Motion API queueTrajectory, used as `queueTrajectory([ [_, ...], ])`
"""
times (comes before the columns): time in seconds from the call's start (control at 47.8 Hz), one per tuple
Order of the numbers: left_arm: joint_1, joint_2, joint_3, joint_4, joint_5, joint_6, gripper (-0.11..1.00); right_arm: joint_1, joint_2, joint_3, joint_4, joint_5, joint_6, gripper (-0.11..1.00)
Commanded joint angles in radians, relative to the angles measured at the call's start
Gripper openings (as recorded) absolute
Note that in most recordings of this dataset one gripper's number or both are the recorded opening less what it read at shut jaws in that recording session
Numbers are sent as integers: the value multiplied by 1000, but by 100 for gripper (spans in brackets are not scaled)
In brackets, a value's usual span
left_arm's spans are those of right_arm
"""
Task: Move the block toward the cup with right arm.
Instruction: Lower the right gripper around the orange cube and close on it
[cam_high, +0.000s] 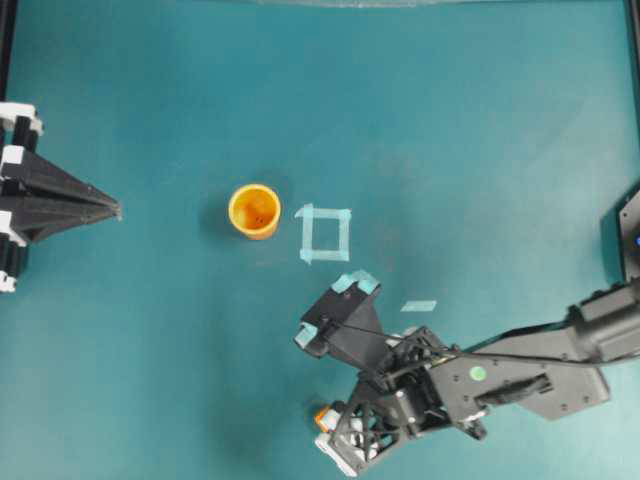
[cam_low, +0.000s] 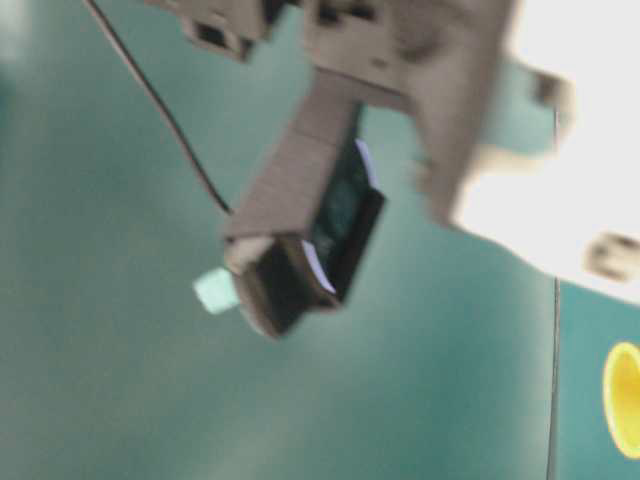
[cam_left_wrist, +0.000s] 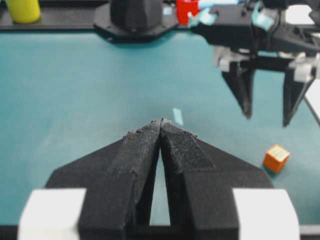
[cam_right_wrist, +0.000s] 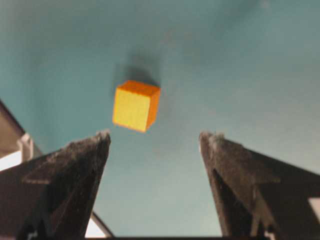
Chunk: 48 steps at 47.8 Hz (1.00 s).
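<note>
The block is a small orange-yellow cube lying on the teal table near the front edge. It also shows in the left wrist view and the right wrist view. The cup stands upright well behind it and to the left, and its yellow rim shows at table level. My right gripper points down just right of the block, open, with nothing between its fingers. The block lies just beyond the fingertips, untouched. My left gripper rests at the far left, shut and empty.
A pale tape square lies right of the cup, and a short tape strip lies behind the right arm. A yellow object and a red one stand by the far black frame. The table's front edge is close to the block.
</note>
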Motion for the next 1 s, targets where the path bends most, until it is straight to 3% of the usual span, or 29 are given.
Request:
queueTrajectory([
  [0.0, -5, -5, -29, 3, 8, 2, 7, 5, -5, -43, -15, -2, 15, 68],
  [0.983, -5, -14, -31, 2, 17, 0, 7, 9, 118, -83, -25, -91, 35, 68],
])
